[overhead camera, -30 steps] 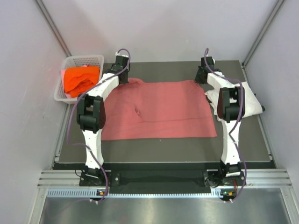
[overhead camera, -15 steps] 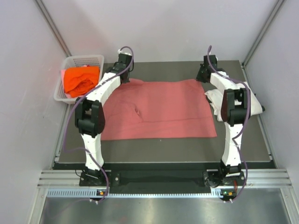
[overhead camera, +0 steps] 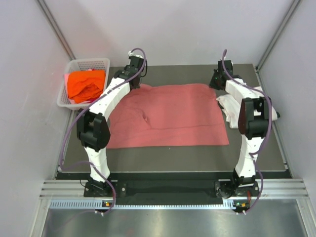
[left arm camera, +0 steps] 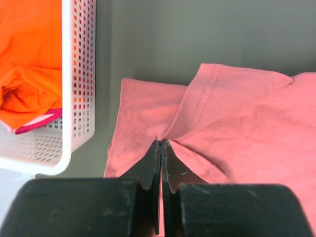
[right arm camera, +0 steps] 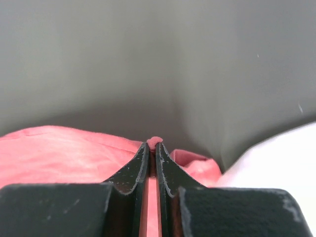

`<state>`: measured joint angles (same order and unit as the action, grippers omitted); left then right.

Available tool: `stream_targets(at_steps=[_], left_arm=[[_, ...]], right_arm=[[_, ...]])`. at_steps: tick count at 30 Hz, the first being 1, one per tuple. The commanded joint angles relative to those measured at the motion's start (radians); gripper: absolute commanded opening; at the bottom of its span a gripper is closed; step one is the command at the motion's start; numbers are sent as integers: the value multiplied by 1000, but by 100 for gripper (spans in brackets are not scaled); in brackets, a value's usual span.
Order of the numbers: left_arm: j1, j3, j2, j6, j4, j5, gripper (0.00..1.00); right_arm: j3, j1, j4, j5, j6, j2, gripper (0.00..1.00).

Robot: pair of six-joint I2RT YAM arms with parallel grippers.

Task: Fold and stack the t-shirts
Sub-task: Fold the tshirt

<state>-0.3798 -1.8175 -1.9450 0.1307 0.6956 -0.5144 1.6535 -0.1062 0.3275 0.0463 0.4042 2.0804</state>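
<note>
I see the pink tee (overhead camera: 168, 116) spread flat across the middle of the table (overhead camera: 173, 158), its long side running left to right and its near edge well back from the table's near edge. A shallow crease runs left to right across its near half, and a small pucker sits left of centre. The left gripper (overhead camera: 134, 83) is at the tee's far-left corner. In the left wrist view its jaws are clenched on the pink cloth there, with the cloth gathered into folds that spread out from the fingertips (left arm camera: 157, 148). The right gripper (overhead camera: 217, 83) is at the tee's far-right corner. In the right wrist view its jaws are pinched together with a thin sliver of pink cloth between them and a small nub of it showing above the tips. Both arms reach toward the table's far edge. The white tee (overhead camera: 225, 104) lies bunched along the table's right edge, touching the pink tee's right side and partly hidden under the right arm. The orange tee (overhead camera: 85, 84) lies crumpled in the basket (overhead camera: 91, 61), which stands on the table's far-left corner.
</note>
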Motion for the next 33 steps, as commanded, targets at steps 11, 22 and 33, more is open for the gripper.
stream_targets(at_steps=[11, 22, 33], left_arm=[[-31, 95, 225, 27, 107, -110, 0], [-62, 118, 291, 27, 179, -96, 0], [-83, 185, 339, 33, 217, -92, 0]], right_arm=[[-136, 8, -50, 1, 13, -201, 0], [-268, 8, -57, 29, 18, -302, 0], [-345, 10, -24, 50, -16, -347, 0]])
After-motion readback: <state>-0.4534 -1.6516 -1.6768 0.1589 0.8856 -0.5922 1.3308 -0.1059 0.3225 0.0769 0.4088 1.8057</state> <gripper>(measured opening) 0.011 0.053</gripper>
